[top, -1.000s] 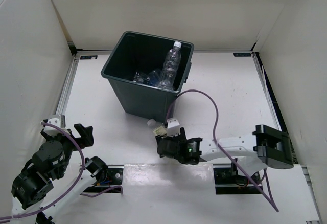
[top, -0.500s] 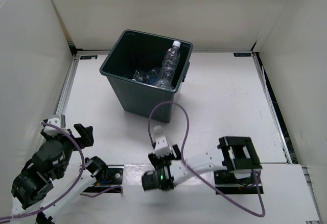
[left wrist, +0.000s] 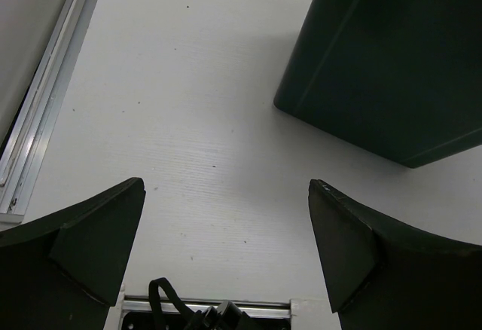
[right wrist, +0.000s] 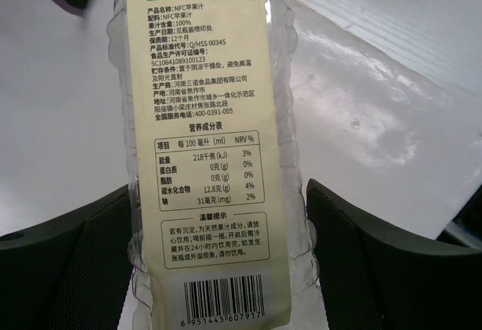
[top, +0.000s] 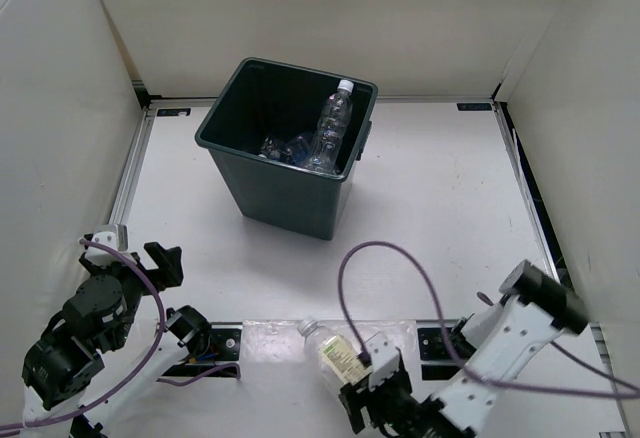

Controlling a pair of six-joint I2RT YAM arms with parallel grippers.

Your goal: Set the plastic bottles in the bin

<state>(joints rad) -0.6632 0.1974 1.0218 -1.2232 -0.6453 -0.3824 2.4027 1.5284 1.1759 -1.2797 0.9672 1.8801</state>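
Most of the job looks done to me. The bin point(top: 232, 163) stands toward the far side of the surface point(top: 450, 188), and inside it a clear bottle point(top: 334, 123) leans upright against the right wall, with a few crumpled bottles point(top: 282, 148) beside it. One is left: the cream-labelled bottle point(right wrist: 215, 119), which my right jaws are clenched around at the near edge, well apart from the bin. My left jaws hang spread wide with nothing between them, near left. I spot no other bottle lying out, so carrying this one over the rim should finish it. The surface is plain white, with a metal rail point(top: 130, 183) along its left side. White panels point(top: 330, 18) wall it in, and my purple cable point(top: 425, 268) loops above it.
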